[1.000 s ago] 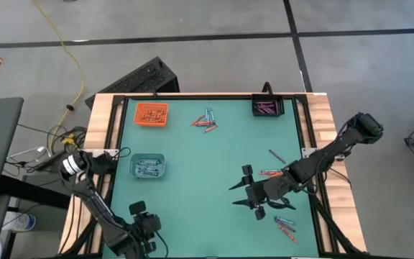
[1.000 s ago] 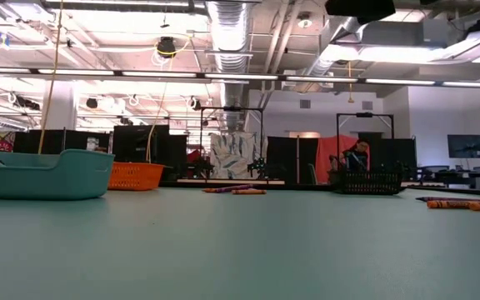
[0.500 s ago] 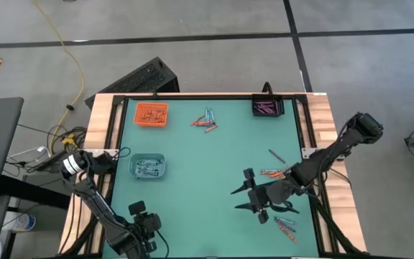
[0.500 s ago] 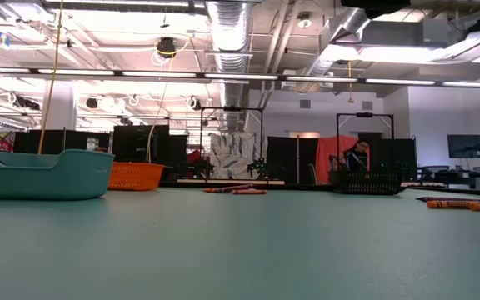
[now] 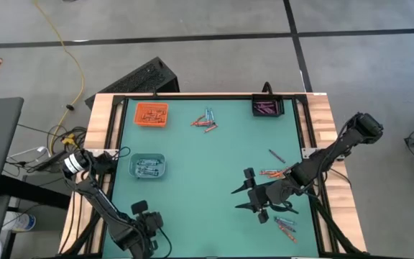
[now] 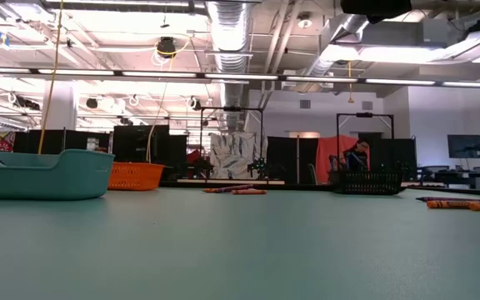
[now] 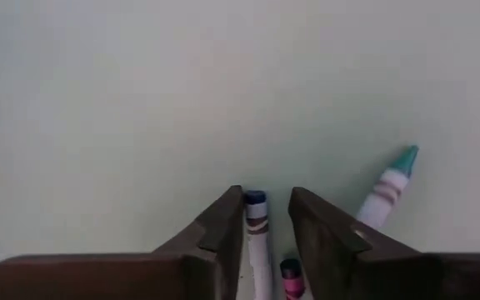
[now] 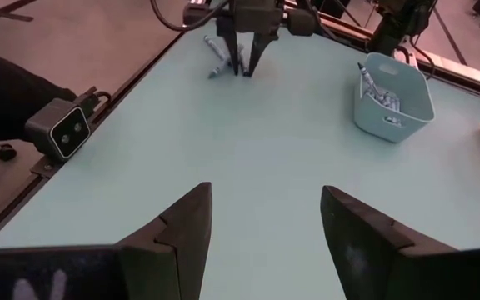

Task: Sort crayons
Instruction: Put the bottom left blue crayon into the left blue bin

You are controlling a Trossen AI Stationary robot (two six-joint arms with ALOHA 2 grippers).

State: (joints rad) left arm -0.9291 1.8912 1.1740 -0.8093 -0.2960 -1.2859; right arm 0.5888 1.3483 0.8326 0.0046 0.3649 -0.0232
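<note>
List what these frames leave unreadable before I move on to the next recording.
- Left gripper: whether the fingers already press the blue-tipped crayon between them; the left wrist view cuts off its lower length.
- Pink-tipped crayon: mostly hidden behind a finger, left wrist view.
- Teal tray, orange tray, black tray: contents too small to count, high view.
- Right gripper: open, but hides the mat beneath it.

Left arm: folded low at the table's near left corner, left gripper (image 7: 267, 218) pointed down at the surface, fingers narrowly parted. Right arm: stretched in from the right edge, right gripper (image 5: 244, 191) held over the table, fingers spread wide.
</note>
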